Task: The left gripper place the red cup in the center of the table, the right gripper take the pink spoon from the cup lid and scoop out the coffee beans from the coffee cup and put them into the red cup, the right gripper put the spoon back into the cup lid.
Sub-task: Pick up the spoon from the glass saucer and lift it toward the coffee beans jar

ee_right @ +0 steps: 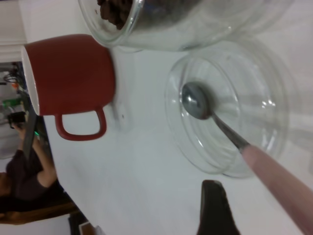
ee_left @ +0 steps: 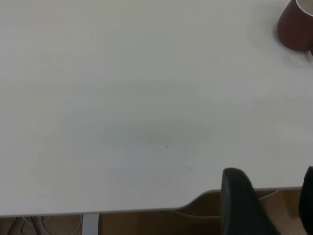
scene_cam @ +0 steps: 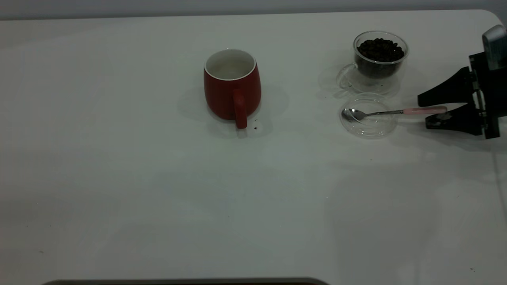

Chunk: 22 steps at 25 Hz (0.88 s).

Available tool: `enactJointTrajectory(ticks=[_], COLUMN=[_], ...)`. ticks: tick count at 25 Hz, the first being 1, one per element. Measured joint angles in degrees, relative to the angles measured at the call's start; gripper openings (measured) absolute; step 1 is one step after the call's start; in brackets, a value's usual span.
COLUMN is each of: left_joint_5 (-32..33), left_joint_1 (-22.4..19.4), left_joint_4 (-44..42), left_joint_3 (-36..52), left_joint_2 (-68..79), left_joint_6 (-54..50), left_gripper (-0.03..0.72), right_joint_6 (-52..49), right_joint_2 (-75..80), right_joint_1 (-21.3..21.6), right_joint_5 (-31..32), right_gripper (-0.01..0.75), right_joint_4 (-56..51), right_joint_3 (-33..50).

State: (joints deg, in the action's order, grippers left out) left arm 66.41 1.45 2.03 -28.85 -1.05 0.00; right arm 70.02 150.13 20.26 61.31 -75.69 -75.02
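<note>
Exterior view: 1 red cup point(scene_cam: 231, 86) stands upright near the middle of the table point(scene_cam: 119, 178), handle toward the camera, white inside showing. At the right, 1 coffee cup point(scene_cam: 379, 59) holds a heap of coffee beans point(scene_cam: 380, 49); just in front of it lies 1 cup lid point(scene_cam: 368, 115). 1 pink spoon point(scene_cam: 392, 112) rests with its bowl in the lid and its handle reaching out over the rim. The right gripper point(scene_cam: 432, 107) sits at the table's right edge, fingers spread apart, 1 above and 1 below the tip of the pink handle, not closed on it.

Left wrist view: the left gripper point(ee_left: 274, 205) hangs past the table edge, well apart from the red cup point(ee_left: 296, 25); 2 dark fingers point(ee_left: 242, 203) with a wide gap between them.

Right wrist view: spoon bowl inside the lid point(ee_right: 230, 105), pink handle point(ee_right: 276, 181) beside 1 dark finger point(ee_right: 215, 208); red cup point(ee_right: 71, 81) and coffee cup point(ee_right: 166, 22) beyond. A person point(ee_right: 24, 171) sits in the background.
</note>
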Motion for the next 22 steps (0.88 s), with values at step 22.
enactJointTrajectory(ticks=[22], left_joint_5=[0.0], left_joint_1=[0.0], left_joint_4=[0.0], left_joint_3=[0.0], left_joint_2=[0.0], left_joint_6=[0.0], left_gripper=[0.357], right_joint_6=[1.5], right_joint_2=[1.0], right_joint_1=[-1.1], right_joint_5=[0.7], right_gripper=[0.353], right_joint_4=[-2.1], right_joint_3=[0.0])
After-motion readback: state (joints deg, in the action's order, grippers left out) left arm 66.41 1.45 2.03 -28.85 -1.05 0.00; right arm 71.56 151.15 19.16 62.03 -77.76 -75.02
